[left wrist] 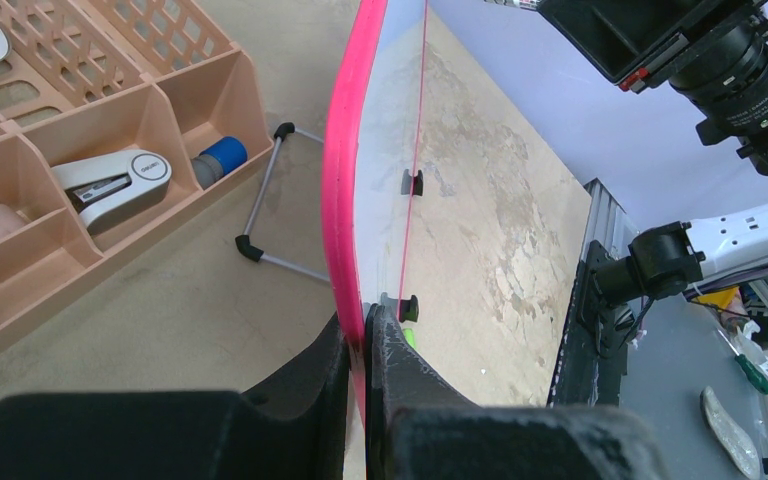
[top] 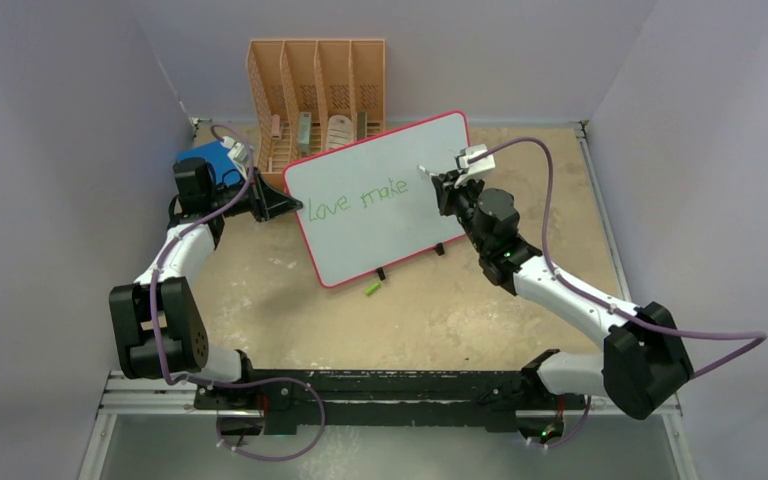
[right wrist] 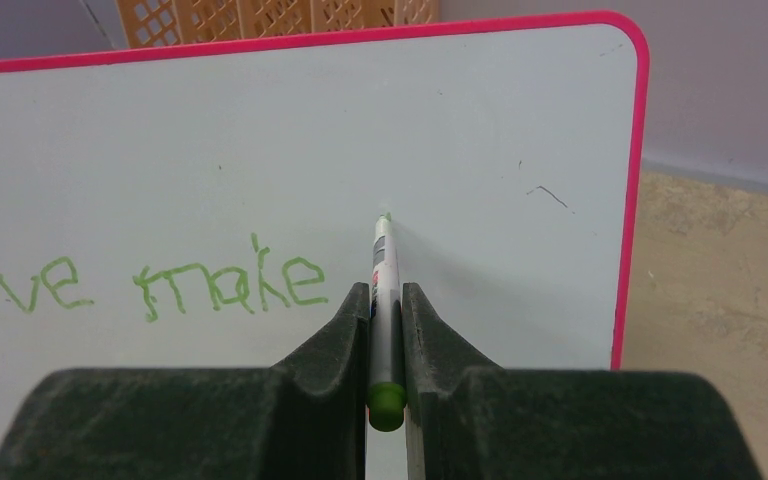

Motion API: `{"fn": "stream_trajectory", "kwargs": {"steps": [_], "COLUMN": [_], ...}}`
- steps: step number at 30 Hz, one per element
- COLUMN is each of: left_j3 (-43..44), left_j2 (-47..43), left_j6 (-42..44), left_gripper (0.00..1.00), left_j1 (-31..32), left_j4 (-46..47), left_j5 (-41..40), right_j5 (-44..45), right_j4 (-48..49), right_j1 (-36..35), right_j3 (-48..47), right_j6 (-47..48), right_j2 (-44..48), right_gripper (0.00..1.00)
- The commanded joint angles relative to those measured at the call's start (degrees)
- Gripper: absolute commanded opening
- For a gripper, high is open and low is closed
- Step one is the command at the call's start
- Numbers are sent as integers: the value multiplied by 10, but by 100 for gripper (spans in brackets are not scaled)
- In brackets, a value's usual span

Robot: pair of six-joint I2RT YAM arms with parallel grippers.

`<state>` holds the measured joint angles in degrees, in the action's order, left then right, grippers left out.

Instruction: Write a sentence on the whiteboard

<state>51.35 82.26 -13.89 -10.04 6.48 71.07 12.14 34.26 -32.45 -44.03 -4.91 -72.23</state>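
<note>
The whiteboard (top: 380,215) stands tilted on its two black feet in the middle of the table. Green words "love make" (top: 357,200) run across it, also seen in the right wrist view (right wrist: 230,285). My left gripper (top: 272,205) is shut on the board's left red-pink rim (left wrist: 345,160). My right gripper (top: 442,182) is shut on a white marker with a green end (right wrist: 384,300). The marker's tip (right wrist: 385,217) is at the board's surface, right of "make".
A peach slotted organizer (top: 317,95) stands behind the board, with a stapler (left wrist: 110,185) and small items in its bays. A blue book (top: 210,160) lies at far left. A green marker cap (top: 371,289) lies in front of the board.
</note>
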Motion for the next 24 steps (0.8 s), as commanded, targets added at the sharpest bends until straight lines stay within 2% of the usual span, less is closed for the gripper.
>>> {"fn": "stream_trajectory", "kwargs": {"steps": [1,24], "left_j3": [16,16], "left_j2": [-21,-23], "left_j6": [27,28], "left_gripper": [0,0], "left_j1": [1,1], "left_j4": [27,26], "left_j5": [-4,-4], "right_j5": [-5,3], "right_j4": [40,31], "right_j1": [3,3], "right_j3": [-27,-10], "right_j6": [9,2], "right_j2": [-3,-4], "right_gripper": [0,0]}}
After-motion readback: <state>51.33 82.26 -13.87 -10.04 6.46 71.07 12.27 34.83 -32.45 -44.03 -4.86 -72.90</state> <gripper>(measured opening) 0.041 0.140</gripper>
